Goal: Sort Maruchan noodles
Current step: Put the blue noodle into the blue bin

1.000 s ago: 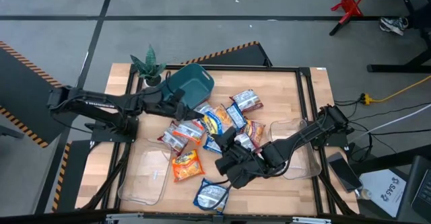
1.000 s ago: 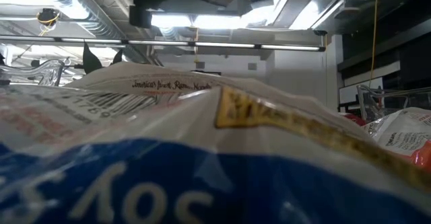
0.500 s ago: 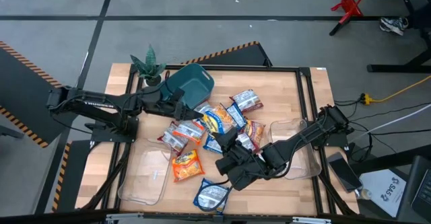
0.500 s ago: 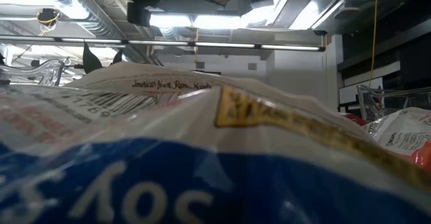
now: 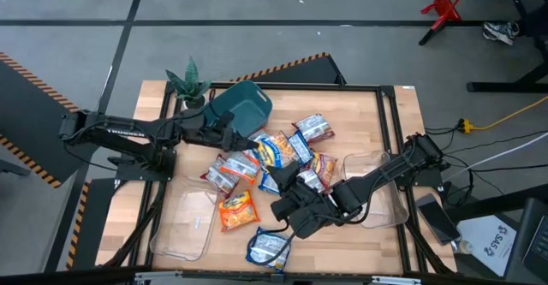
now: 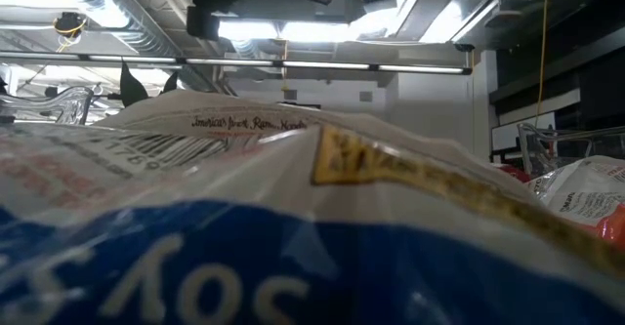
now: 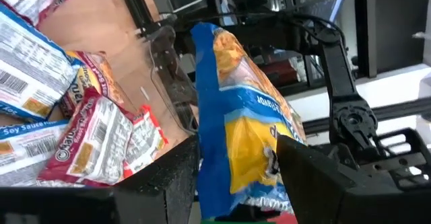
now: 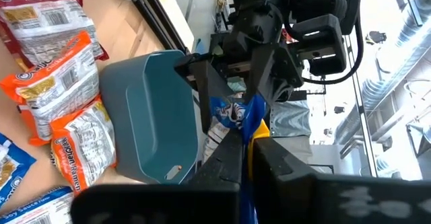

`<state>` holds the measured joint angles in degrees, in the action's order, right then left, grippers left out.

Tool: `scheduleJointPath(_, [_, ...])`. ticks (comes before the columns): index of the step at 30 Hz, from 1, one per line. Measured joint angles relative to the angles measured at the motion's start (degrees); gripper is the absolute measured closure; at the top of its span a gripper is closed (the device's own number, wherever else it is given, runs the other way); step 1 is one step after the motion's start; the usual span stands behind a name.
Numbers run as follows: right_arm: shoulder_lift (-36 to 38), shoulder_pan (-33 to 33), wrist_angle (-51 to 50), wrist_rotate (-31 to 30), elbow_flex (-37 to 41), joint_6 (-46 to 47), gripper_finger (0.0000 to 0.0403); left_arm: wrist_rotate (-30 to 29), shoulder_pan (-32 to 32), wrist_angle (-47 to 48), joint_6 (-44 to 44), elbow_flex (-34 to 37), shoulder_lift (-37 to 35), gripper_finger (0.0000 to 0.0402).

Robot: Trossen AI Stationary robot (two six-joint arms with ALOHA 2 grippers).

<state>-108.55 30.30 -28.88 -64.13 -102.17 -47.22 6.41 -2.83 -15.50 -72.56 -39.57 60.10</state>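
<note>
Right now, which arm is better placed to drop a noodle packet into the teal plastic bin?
Left. The left fingers are part open around a blue-and-yellow crinkly noodle packet beside the teal plastic bin; the right fingers sit farther from it.

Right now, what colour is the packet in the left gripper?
Blue and yellow packet, between the open fingers of the left gripper; clearest in the left wrist view.

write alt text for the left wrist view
The left gripper is part open around a blue-and-yellow noodle packet, held on edge between its jaws. Beyond it, more noodle packets lie on the wooden table.
</note>
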Motion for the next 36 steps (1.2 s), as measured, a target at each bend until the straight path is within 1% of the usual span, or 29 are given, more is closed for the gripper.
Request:
scheduleJointPath(3, [0.0, 0.0, 0.2, 0.3, 0.0, 0.0, 0.0402, -0.8, 0.0, 0.1, 0.1, 0.0, 0.0, 0.0209])
scheduleJointPath(8, [0.0, 0.0, 0.6, 2.0, 0.0, 0.0, 0.0402, 2.2, 0.0, -0.5, 4.0, 0.0, 0.0, 0.0209])
scheduleJointPath(12, [0.0, 0.0, 0.9, 2.9, 0.0, 0.0, 0.0403, 1.9, 0.0, -1.6, 6.9, 0.0, 0.0, 0.0209])
scheduleJointPath(17, [0.0, 0.0, 1.0, 3.3, 0.0, -0.2, 0.0403, 2.8, 0.0, -2.1, 7.3, 0.0, 0.1, 0.0209])
scheduleJointPath(21, [0.0, 0.0, 1.4, 5.0, 0.0, -1.3, 0.0403, 2.2, 1.0, -4.3, 5.8, 0.0, 1.5, 0.0209])
scheduleJointPath(23, [0.0, 0.0, 2.2, 6.1, 0.0, -1.4, 0.0403, 1.8, 1.5, -8.0, 4.4, 0.0, 2.7, 0.0209])
scheduleJointPath(28, [0.0, -0.8, 2.7, 7.5, 0.0, -2.6, 0.0403, 1.3, 3.3, -12.4, 0.1, 0.0, 6.6, 0.0209])
scheduleJointPath(31, [0.0, -1.1, 2.3, 8.4, 0.0, -2.6, 0.0403, 0.4, 3.9, -13.8, -1.3, 0.0, 8.1, 0.0209])
scheduleJointPath(36, [0.0, -1.1, 2.2, 8.4, 0.0, -2.6, 0.0403, -0.5, 4.1, -13.9, -1.5, 0.0, 8.2, 0.0209])
